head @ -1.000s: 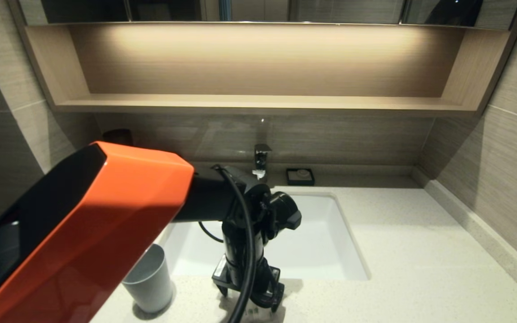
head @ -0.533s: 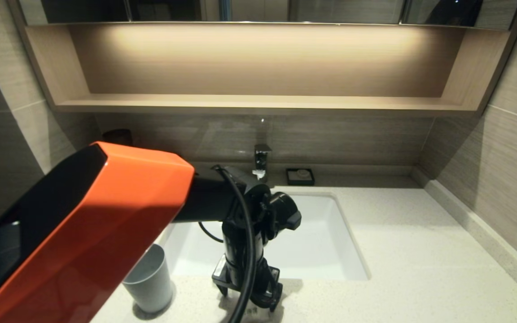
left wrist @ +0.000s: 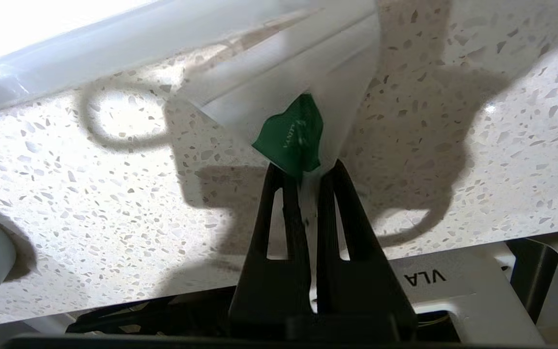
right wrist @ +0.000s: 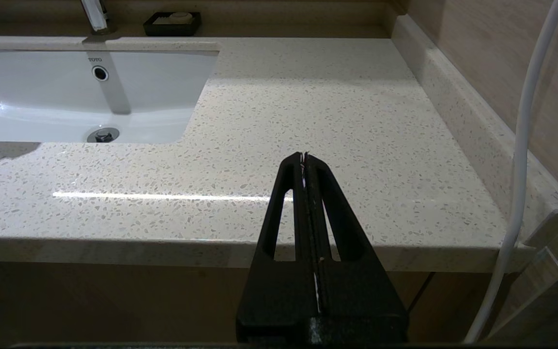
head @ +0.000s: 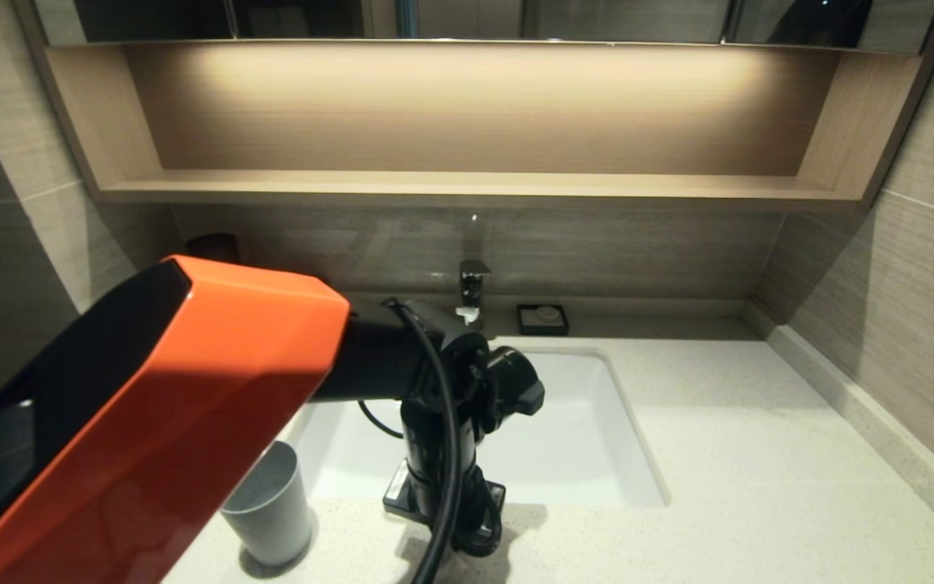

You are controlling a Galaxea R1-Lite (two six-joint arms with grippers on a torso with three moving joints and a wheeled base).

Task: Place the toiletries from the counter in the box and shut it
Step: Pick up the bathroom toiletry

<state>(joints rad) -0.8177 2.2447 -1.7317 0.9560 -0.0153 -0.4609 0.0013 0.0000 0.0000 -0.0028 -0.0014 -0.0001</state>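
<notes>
**Sachet pinched at the sink's edge**

Sachet (left wrist: 279, 82) is in the grip, folks: a whitish-translucent packet with a crumpled green label (left wrist: 291, 135), caught at its labelled end between the two black fingers of the left claw (left wrist: 308, 172). Those fingers are drawn in tight on the plastic, label bunched right at the tips. The rest of the packet fans out away from the claw, over the speckled cream tabletop (left wrist: 90, 203), just beside the white rim of the sink (left wrist: 90, 48). Its far end lies close to the stone; whether it touches, I cannot tell.

From the head view, the left claw (head: 467, 531) points down at the front strip of tabletop, directly before the white sink (head: 564, 454), with the big orange arm (head: 175, 405) sweeping in from the left. A grey cup (head: 271, 507) stands upright just left of the claw, partly tucked under that arm.

Further back, a faucet (head: 473, 292) and a small black soap dish (head: 542, 319) sit against the wall, under the long wooden shelf (head: 467, 186).

Over on the right, the right claw (right wrist: 304, 162) is parked off the tabletop's front edge, fingers pressed together on nothing.
</notes>
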